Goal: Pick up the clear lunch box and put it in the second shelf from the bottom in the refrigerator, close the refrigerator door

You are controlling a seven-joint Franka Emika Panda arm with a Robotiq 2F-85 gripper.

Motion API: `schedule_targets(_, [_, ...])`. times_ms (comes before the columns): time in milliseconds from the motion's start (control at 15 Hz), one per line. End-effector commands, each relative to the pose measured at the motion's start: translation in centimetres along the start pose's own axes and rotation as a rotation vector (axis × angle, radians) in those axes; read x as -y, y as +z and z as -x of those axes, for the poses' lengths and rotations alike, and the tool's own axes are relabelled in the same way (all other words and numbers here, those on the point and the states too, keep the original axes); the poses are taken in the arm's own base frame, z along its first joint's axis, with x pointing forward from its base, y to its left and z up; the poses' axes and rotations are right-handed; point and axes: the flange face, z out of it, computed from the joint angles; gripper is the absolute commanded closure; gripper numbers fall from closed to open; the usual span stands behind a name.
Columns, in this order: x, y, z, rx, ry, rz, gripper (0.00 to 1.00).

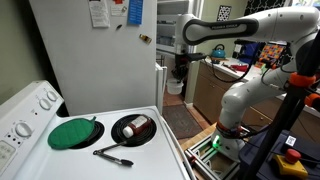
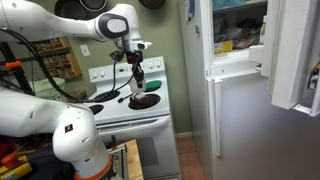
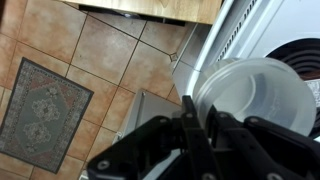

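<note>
Tool (image 3: 200, 118) pinches the clear lunch box (image 3: 262, 95) by its rim above the tiled floor (image 3: 100, 50)

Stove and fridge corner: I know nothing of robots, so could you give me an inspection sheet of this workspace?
Surface: white stove top, partly bare.
Job's things: clear lunch box held in the air; refrigerator beside the stove; refrigerator door open.
Clutter: green pot holder, sauce bottle, dark utensil on the stove.
Grippers: gripper shut on the lunch box's rim.
Cables: black cables hang by the arm.
Surroundings: tiled floor, patterned rug.
</note>
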Motion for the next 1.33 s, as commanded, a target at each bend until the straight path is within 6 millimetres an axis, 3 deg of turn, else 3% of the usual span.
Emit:
schedule_targets(0, [0.2,0.0,0.0,0.001,-0.003,0.003,0.89])
schedule_targets(133, [0.3,0.1,0.1,0.001,-0.006,0.006,0.89])
schedule_targets(200, [0.3,0.1,0.1,0.001,-0.006,0.007,0.97])
schedule_targets(267, [-0.6,-0.4,-0.2,-0.017,0.033,0.005,0.97])
schedule_targets(867, [-11.7,-6.2,-3.5,-0.188,0.364,-0.056,0.97])
schedule_targets(933, [-10.2,-5.6,-2.8,-0.159,0.301,-0.056,0.97])
schedule_targets(1000, [-10.9,-5.9,-2.9,-0.167,0.313,-0.062,0.89])
schedule_targets(1267, [-10.4,-5.8,-3.0,-0.166,0.302,-0.054,0.89])
